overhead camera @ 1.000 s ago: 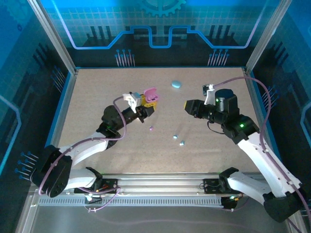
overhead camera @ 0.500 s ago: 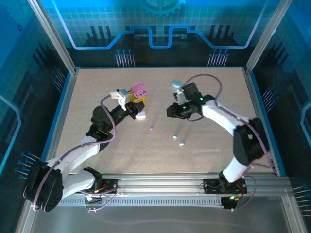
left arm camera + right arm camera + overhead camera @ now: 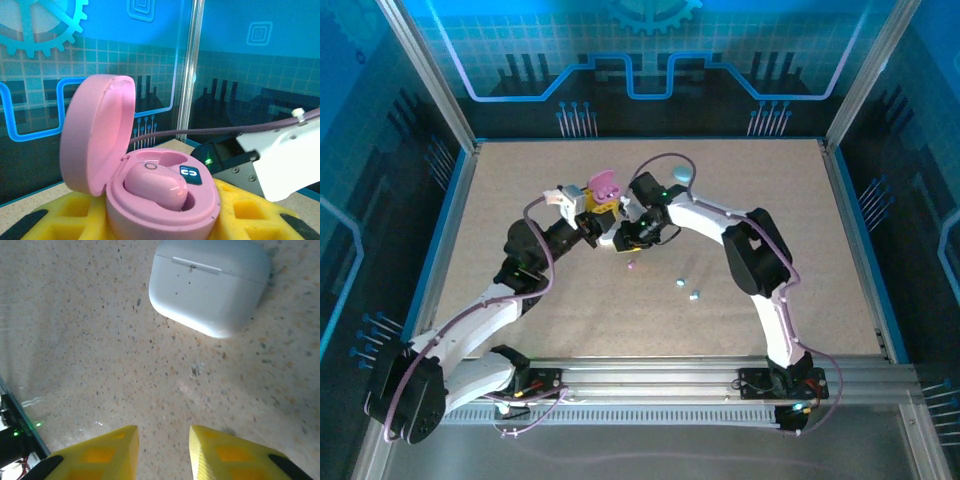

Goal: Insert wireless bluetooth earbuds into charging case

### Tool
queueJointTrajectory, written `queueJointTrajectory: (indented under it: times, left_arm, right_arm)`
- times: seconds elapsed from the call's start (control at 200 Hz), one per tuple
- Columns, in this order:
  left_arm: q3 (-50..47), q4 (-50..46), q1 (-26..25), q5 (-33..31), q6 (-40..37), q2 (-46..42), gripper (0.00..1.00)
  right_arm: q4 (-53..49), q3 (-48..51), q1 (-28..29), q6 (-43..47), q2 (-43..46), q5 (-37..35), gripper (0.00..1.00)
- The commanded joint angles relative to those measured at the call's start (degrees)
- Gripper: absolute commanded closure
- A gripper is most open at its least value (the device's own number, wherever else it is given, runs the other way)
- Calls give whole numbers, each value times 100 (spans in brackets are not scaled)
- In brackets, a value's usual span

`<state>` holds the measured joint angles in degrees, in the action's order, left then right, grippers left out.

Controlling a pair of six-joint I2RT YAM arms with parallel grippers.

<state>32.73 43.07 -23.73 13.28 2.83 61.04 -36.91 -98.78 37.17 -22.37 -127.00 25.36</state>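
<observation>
A pink charging case (image 3: 160, 200) stands with its lid (image 3: 97, 132) open, and my left gripper (image 3: 165, 222) is shut on its base between yellow fingers (image 3: 250, 210). One pink earbud (image 3: 157, 182) lies in a well of the case. From above, the pink case (image 3: 604, 186) sits left of centre. My right gripper (image 3: 624, 236) hangs just right of it, low over the table. That gripper (image 3: 162, 440) is open with nothing between its fingers. A shut white case (image 3: 210, 285) lies ahead of it. A purple earbud (image 3: 631, 265) and two light blue earbuds (image 3: 681, 283) (image 3: 695, 295) lie loose on the table.
A light blue case (image 3: 682, 174) lies at the back, partly behind the right arm's cable. The speckled table (image 3: 772, 203) is walled by a metal frame and blue panels. The right arm (image 3: 750, 250) arches across the middle.
My right arm has swung from the right side to the table's middle, next to the left gripper. My left gripper has shifted slightly left and back with the pink case.
</observation>
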Motion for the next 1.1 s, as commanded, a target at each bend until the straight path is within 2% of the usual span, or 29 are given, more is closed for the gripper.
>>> queueJointTrajectory:
  times: [0.0,0.43,1.096]
  left_arm:
    - [45,-4,52,30,-112,-116,69]
    - [58,-6,50,73,-56,-87,69]
    - [84,1,52,137,59,-58,69]
  right_arm:
    - [-628,-478,131,312,-346,-257,66]
    - [-1457,-1033,359,886,-848,-901,67]
    - [-1675,-475,353,896,-149,-1133,68]
